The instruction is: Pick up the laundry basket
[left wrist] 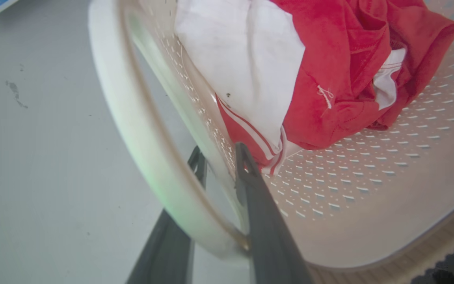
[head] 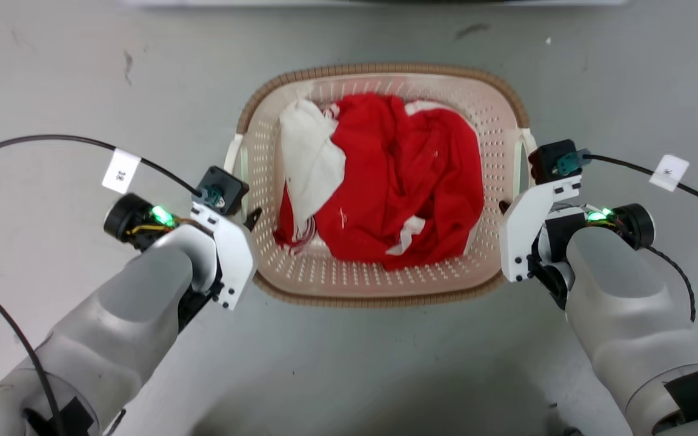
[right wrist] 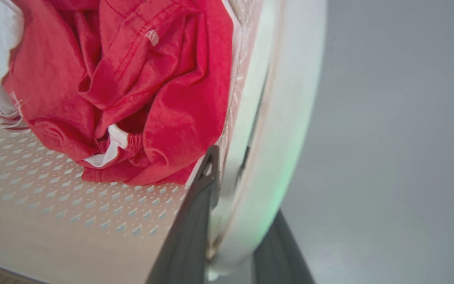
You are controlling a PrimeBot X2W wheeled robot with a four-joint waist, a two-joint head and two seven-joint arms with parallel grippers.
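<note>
Straight ahead over the grey floor (head: pixel 82 72): cream-white perforated plastic laundry basket (head: pixel 379 68) with brown woven-look rim; seemingly held level, long sides across the head view.
Basket contents: crumpled red garment (head: pixel 403 175) with white trim, heaped over most of the bottom; white cloth (head: pixel 309 151) draped toward the left wall; perforated bottom bare along the near side.
Left handle (left wrist: pixel 132 130): white curved plastic band standing off the basket's left wall; gap behind it wide enough for one finger.
Left pincer (left wrist: pixel 219 152): drawn in narrow about the left handle; one dark finger outside the band, the other on the basket's inner side; seemingly pressed on it, though contact not plain to see.
Right handle (right wrist: pixel 286 118): matching white band on the opposite wall.
Right pincer (right wrist: pixel 229 157): likewise closed narrow astride the right handle; inner finger hard by the wall, outer finger partly hidden behind the band.
Reason for hold: one pincer per side, probably to keep the load level and prevent tipping.
Stage, by judgement: both grips seated; basket already being raised; rest of the even upward lift next.
Risk: slipping of a band along the fingers under an uneven rise.
</note>
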